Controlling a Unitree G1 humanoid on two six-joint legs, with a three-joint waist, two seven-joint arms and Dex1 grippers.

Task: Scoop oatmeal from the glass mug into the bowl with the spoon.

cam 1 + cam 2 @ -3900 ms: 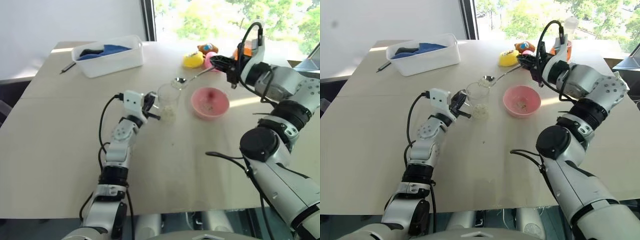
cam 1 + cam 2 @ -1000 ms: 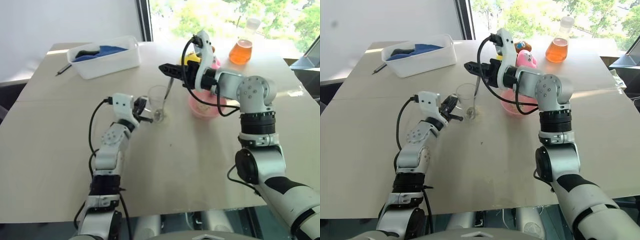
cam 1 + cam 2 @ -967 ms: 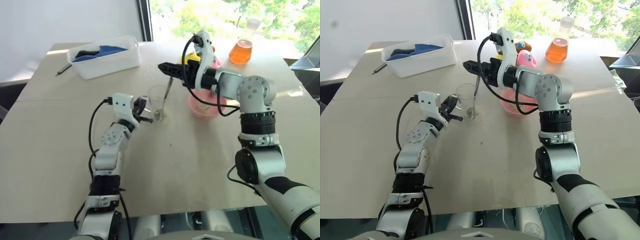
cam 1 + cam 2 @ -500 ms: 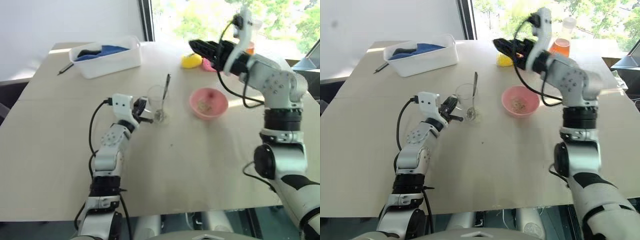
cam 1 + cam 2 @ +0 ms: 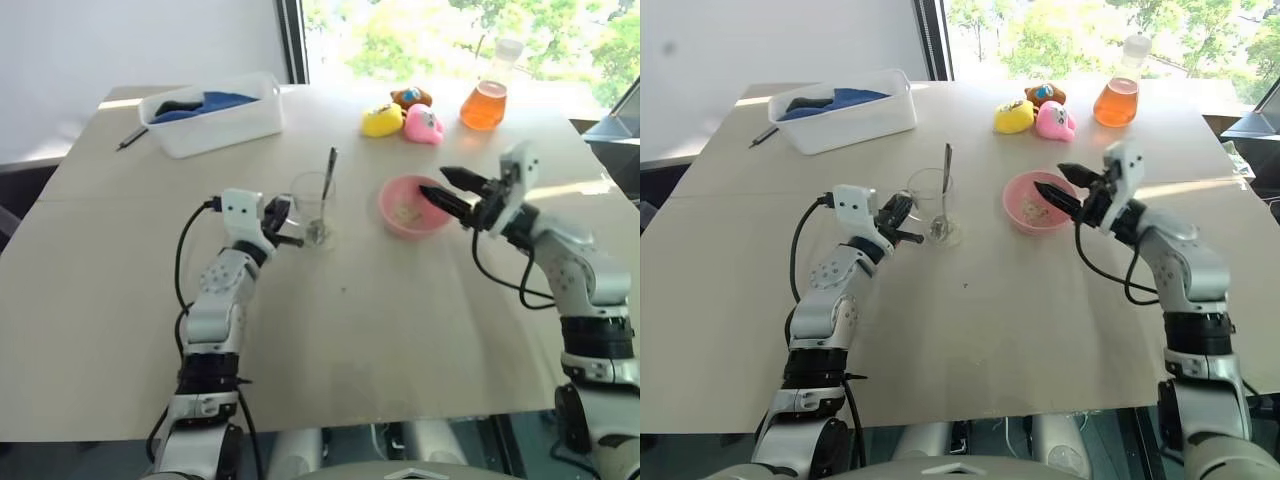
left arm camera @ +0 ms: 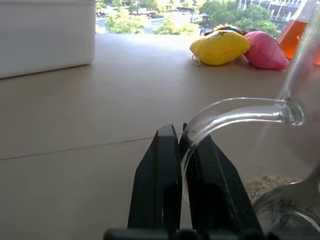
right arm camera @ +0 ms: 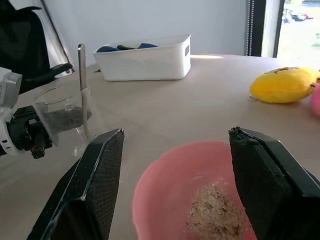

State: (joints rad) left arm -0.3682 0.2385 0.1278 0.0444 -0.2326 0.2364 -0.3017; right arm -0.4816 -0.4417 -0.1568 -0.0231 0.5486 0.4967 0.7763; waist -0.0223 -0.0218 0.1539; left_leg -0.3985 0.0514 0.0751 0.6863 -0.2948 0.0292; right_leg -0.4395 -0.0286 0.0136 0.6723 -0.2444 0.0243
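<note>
On table: one glass mug (image 5: pixel 311 205) | one spoon (image 5: pixel 327 178) | left end effector (image 6: pixel 186 150) pinching handle | right end effector (image 5: pixel 442 187) agape, empty

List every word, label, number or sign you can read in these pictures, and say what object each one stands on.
None: nothing readable stands on the white tub, the glass mug, the pink bowl, the flask of orange liquid or the soft toys.

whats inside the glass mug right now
The spoon stands in the glass mug, handle sticking up past the rim. Whether oatmeal remains under the spoon's bowl cannot be told through the glass.
</note>
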